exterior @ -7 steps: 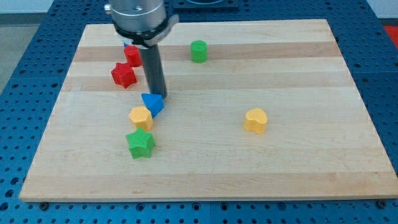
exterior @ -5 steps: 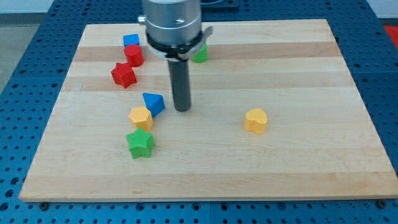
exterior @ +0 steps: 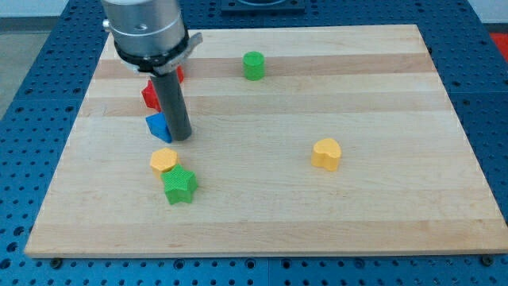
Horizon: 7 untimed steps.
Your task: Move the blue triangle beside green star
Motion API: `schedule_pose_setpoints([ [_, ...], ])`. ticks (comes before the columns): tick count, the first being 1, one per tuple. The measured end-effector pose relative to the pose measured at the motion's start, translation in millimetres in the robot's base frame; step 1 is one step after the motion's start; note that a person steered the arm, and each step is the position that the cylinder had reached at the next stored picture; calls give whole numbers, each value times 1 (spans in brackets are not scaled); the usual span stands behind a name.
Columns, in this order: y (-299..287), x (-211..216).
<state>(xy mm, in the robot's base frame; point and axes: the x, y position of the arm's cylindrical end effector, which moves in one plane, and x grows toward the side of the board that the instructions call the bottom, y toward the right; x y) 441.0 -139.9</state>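
Note:
The blue triangle (exterior: 157, 125) lies on the wooden board (exterior: 381, 206) at the view's left of centre, partly hidden by my rod. My tip (exterior: 180, 138) rests on the board, touching the triangle's right side. The green star (exterior: 180, 186) lies below, toward the view's bottom. A yellow hexagon block (exterior: 164, 160) sits between the triangle and the star, touching the star's upper left. The triangle is apart from the star.
A red star block (exterior: 150, 95) and another red block (exterior: 178, 75) sit just above the triangle, partly hidden by the arm. A green cylinder (exterior: 253, 65) stands near the view's top. A yellow heart block (exterior: 325, 153) lies at the right.
My tip swung from the triangle's right side leftward and pushed the blue triangle left and up. The yellow hexagon shifted left and down, against the green star.

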Motion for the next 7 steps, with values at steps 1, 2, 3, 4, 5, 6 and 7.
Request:
schedule_pose_setpoints([
  [1,-24,0],
  [2,-8,21],
  [3,-36,34],
  [4,-105,33],
  [5,-110,30],
  [6,-46,14],
  [7,-39,-4],
])
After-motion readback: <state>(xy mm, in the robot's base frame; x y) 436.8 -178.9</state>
